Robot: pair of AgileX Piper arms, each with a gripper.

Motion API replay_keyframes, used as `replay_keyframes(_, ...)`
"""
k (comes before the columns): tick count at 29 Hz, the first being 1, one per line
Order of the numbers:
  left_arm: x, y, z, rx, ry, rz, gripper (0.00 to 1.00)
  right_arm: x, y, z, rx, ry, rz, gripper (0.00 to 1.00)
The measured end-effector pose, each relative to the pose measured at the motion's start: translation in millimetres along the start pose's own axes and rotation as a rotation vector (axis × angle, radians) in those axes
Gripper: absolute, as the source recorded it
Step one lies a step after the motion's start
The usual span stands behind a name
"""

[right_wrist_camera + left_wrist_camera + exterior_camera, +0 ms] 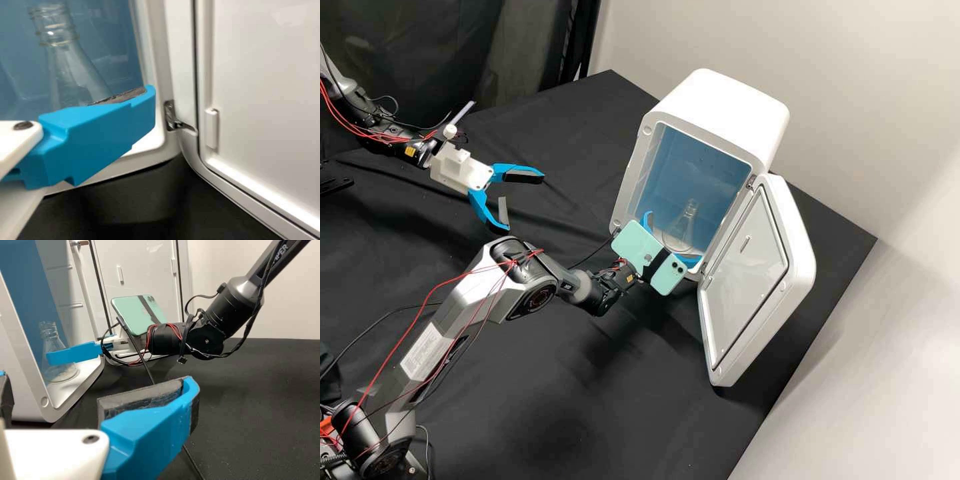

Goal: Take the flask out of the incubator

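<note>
Your left gripper [520, 199] hangs over the left part of the worktop [600, 400], toward its far edge, with its blue fingers spread wide and nothing between them. Further right, your right gripper [667, 238], with a mint-green phone [650, 259] strapped behind it, sits at the mouth of the incubator [720, 107] near the worktop's right edge, fingers apart. The flask [685, 215] stands upright on the incubator's floor between those fingers; whether they touch it, you cannot tell. The door [757, 280] hangs open at the right.
</note>
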Motion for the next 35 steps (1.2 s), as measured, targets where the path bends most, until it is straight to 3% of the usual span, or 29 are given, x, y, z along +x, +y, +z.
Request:
replay_keyframes(6,0.0,0.0,0.0,0.000,0.000,0.000,1.00,1.1,-4.4,-5.0,-0.042,0.030,-0.035,1.00)
replay_keyframes(14,0.0,0.0,0.0,0.000,0.000,0.000,1.00,1.4,-8.3,-8.3,-0.044,0.039,-0.044,1.00)
replay_keyframes(20,0.0,0.0,0.0,0.000,0.000,0.000,1.00,8.1,-3.5,-11.7,-0.048,0.059,-0.025,1.00)
replay_keyframes(29,0.0,0.0,0.0,0.000,0.000,0.000,1.00,19.7,-2.0,3.7,-0.062,0.055,-0.018,1.00)
replay_keyframes(35,0.0,0.0,0.0,0.000,0.000,0.000,1.00,28.4,-1.9,5.9,-0.077,0.076,-0.019,1.00)
